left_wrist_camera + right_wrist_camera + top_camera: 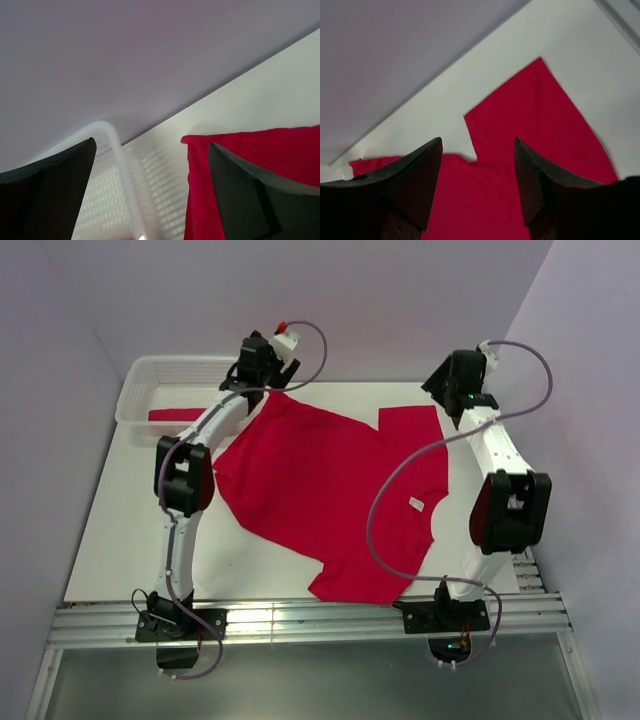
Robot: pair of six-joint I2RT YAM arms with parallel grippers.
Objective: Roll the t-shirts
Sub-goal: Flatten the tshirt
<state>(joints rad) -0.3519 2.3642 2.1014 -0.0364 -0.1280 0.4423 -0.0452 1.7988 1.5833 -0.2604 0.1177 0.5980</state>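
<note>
A crimson-red short-sleeved t-shirt (320,480) of plain cloth lies spread flat across the middle of the white table (120,550). Its neck opening is turned toward the right of the top view, one sleeve points to the upper right and the other to the lower edge of the table. A small white tag (417,503) shows just inside the neckline; any writing on it is too small to read, and no print or brand mark is visible on the cloth. A second red t-shirt (175,416) lies as a narrow bundle inside the white plastic lattice basket (135,390) at the upper left of the table. The left gripper (152,145) is at the far corner of the spread shirt, just beside the basket. Its dark fingers (60,180) stand wide apart with nothing between them, the basket rim under one and the red cloth edge under the other. The right gripper (477,141) is over the upper-right sleeve. Its fingers (415,175) are parted and hold nothing, with red cloth and bare table visible through the gap. Neither gripper touches the cloth.
</note>
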